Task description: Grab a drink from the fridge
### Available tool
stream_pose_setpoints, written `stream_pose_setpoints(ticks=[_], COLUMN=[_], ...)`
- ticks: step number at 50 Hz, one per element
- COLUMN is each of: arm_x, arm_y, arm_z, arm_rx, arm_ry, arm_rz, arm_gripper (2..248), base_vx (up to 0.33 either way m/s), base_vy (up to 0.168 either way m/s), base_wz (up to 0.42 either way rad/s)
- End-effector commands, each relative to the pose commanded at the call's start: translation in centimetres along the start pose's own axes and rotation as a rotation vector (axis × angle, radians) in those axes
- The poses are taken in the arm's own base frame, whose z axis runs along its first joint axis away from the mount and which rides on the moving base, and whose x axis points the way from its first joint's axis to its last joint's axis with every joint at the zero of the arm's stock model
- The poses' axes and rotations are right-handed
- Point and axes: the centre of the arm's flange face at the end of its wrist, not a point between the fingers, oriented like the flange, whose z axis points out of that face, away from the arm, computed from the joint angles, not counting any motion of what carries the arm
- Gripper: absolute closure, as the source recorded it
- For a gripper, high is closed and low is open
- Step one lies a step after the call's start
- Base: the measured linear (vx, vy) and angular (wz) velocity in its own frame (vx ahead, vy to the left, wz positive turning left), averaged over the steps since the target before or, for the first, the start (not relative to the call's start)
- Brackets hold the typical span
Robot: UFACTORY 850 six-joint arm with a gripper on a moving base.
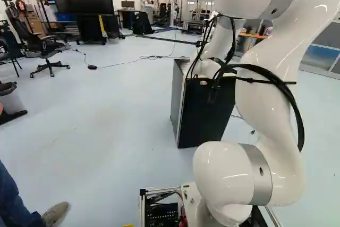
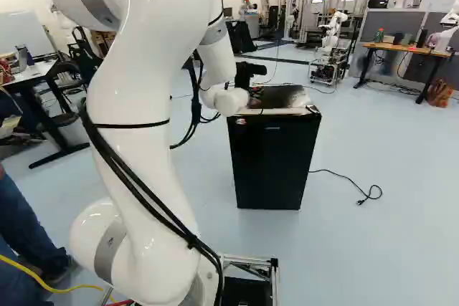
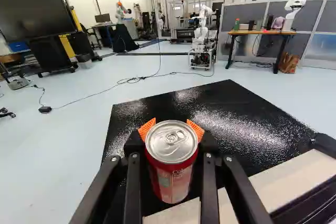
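At the left base view's upper right, my arm runs out of the frame and covers part of the fridge. The fridge's inside is hidden from me. Near the middle of the right base view, I find the fingers too small to tell apart. In the wrist view, the can hides its own far side and much of their orange pads.

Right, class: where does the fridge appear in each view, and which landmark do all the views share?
Left base view: the fridge stands right of the middle.
Right base view: just right of the middle.
Wrist view: its top spreads under and ahead of the pincer.
Shared landmark: the black draped shape at the far side.
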Motion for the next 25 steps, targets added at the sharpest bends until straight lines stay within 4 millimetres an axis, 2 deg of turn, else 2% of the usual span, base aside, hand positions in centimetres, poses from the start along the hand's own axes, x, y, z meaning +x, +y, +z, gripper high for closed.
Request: stream_pose_setpoints(ticks=[25], arm_x=[2.5], arm_y=[-0.2], arm_z=[-0.7], arm_rx=[0.004], arm_ry=[0.046], arm_rz=[0.000], arm_gripper=[152], base_vx=[0.000], base_vy=[0.000], base_wz=[0.000])
